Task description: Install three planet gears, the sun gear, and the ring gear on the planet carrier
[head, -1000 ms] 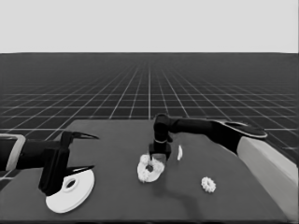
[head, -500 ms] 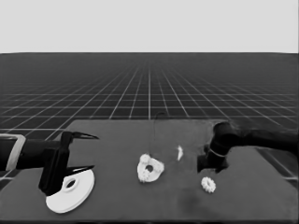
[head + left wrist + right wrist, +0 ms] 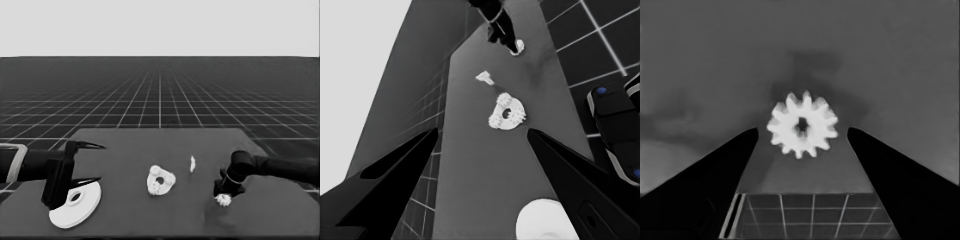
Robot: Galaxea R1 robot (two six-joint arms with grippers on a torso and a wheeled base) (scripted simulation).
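The right pincer (image 3: 223, 196) is hanging over a lone gear (image 3: 223, 200) at the lower right of the head view; its wrist view alone is showing the fingers spread, the gear (image 3: 802, 130) lying untouched between them. Mid-frame, the smaller round part (image 3: 160, 180) is carrying gears. The left pincer (image 3: 87, 165) is waiting released at lower left over the larger round part (image 3: 75, 206).

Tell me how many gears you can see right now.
4, maybe more hidden: three gears sit on the smaller round part, and one loose gear lies between the right gripper fingers, unheld.
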